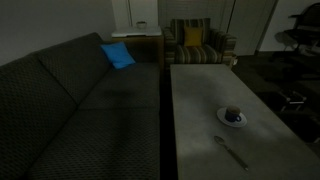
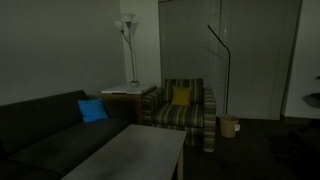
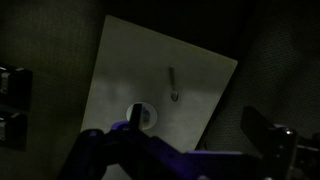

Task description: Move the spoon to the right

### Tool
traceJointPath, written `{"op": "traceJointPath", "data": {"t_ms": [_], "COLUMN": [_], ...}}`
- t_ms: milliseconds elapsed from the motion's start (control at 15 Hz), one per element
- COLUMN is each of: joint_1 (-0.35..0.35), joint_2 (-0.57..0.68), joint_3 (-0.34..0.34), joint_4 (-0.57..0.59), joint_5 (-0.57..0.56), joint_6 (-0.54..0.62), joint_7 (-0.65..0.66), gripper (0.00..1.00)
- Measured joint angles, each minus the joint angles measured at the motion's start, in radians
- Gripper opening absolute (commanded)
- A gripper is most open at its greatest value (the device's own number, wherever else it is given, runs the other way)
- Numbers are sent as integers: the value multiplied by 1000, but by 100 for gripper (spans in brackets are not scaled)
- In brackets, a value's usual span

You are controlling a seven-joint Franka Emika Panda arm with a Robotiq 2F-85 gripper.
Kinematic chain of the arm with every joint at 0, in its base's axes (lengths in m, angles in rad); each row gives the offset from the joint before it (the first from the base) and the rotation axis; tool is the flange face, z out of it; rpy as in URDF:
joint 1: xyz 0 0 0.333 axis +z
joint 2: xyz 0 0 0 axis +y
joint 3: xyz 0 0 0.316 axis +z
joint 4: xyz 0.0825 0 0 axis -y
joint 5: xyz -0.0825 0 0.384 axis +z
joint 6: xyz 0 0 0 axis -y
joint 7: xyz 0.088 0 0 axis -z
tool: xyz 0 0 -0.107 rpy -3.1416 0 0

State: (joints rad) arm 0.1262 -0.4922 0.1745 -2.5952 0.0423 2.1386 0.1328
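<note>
Two fingers, spread wide, flank the spoon lying well apart on the table.

The pale worktop is lying well below the end effector, carrying two things: a small white saucer is sitting almost straight under the end effector, and the thin spoon is resting just beyond it, not touching
</note>
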Motion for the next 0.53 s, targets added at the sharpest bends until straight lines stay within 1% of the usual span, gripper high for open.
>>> {"op": "traceJointPath", "data": {"t_ms": [133,333,533], "joint_1": [-3,-5,-7], "joint_2": [77,187,282], "joint_3": [17,23,18], "joint_4": [2,19,63], "joint_5": [-47,-102,-115], "joint_6": [50,104,98], "joint_7": [46,100,106], "gripper": [100,100,100]}}
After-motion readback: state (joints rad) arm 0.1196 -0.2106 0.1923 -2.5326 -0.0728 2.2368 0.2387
